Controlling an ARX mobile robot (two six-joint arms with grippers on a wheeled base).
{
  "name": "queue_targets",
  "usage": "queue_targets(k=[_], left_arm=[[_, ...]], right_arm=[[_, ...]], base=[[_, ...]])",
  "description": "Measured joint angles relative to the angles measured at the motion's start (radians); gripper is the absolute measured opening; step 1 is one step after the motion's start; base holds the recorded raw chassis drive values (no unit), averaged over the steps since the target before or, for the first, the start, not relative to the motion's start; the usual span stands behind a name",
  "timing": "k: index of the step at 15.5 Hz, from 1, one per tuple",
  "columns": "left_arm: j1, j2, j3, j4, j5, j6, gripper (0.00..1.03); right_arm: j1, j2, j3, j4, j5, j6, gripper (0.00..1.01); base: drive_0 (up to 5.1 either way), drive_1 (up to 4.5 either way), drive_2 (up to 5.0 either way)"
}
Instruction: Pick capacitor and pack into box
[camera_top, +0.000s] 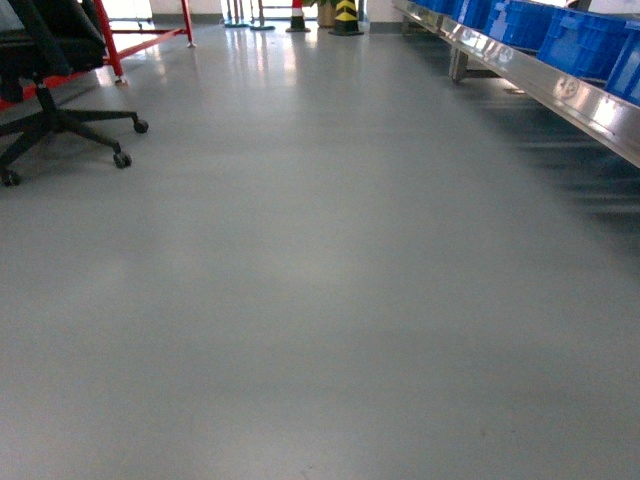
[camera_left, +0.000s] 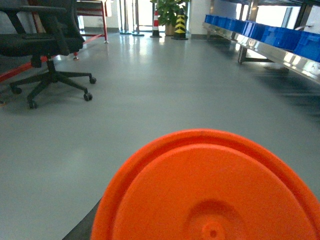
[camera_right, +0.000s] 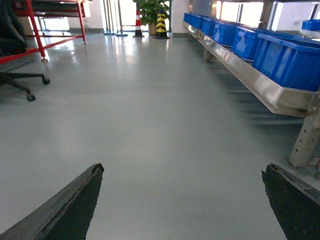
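Orange capacitor round end fills left wrist view; left pincer grip unclear; right pincer spread.

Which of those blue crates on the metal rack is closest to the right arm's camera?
The big blue crate at the right edge of the right wrist view, at the near end of the metal rack. It looms largest; the others shrink away behind it toward the far wall.

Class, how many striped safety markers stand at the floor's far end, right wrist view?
2: a red-and-white cone left of the plant, a yellow-and-black cone just right of it. Others may be hidden.
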Motion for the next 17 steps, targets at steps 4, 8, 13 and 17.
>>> queue_targets(k=[4,8,13,17], left_arm=[[0.000,0.000,0.000,-0.002,0.000,0.000,0.43],[0.000,0.000,0.000,0.001,0.000,0.000,0.43],[0.000,0.000,0.000,-0.001,0.000,0.000,0.43],[0.000,0.000,0.000,-0.002,-0.001,0.000,0.43]], right_arm=[[0.000,0.000,0.000,0.000,-0.001,0.000,0.98],[0.000,0.000,0.000,0.002,0.001,0.000,0.98],[0.000,0.000,0.000,0.000,-0.001,0.000,0.98],[0.000,0.000,0.000,0.003,-0.001,0.000,0.98]], base=[[-5.1,2.39,2.4],[-5.1,2.38,2.4],[-5.0,2.44,2.4],[-5.0,2.44,2.4]])
